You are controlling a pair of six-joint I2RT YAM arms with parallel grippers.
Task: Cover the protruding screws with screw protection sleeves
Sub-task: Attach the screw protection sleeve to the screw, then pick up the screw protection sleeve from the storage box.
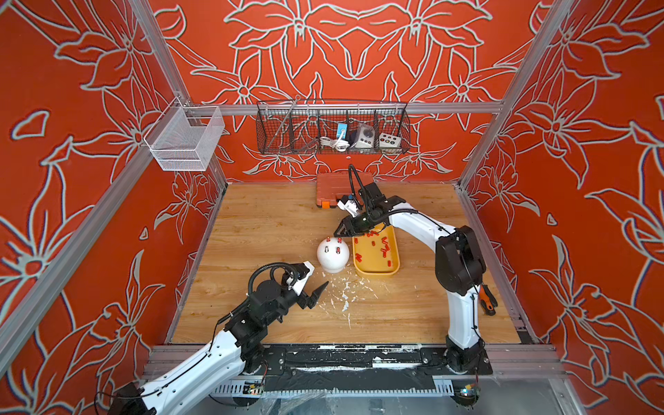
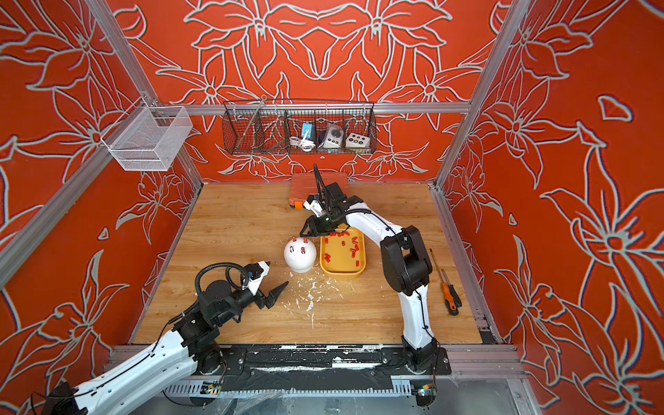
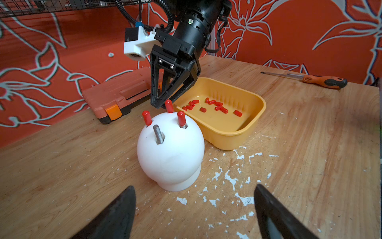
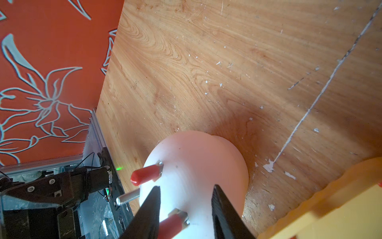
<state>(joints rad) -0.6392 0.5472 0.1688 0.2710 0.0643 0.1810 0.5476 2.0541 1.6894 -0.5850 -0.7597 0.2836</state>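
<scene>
One bare screw (image 3: 158, 134) left on the white dome (image 3: 171, 161), mid-bench (image 3: 310, 165)
Nearest, my left gripper (image 1: 319, 295) hangs wide open, empty; beyond, my right gripper (image 4: 186, 188) stands part-open astride a fitted sleeve (image 4: 171, 225), so a skewed lift could drag it off; spare sleeves (image 3: 219, 106) lie in the yellow tray (image 3: 256, 122)

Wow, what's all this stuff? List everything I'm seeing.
dome: one, white, on wooden table
screws: four, grey, in dome; three wear red sleeves, one bare
tray: one, yellow, beside dome
loose sleeves: about a dozen, red, in tray
tool case: one, orange, table's back
screwdriver: one or two, orange-black, table edge
wire basket: one, black, back rail
mesh basket: one, white, side rail
left hand: black, open, facing dome
right hand: black, open, around a sleeved screw
</scene>
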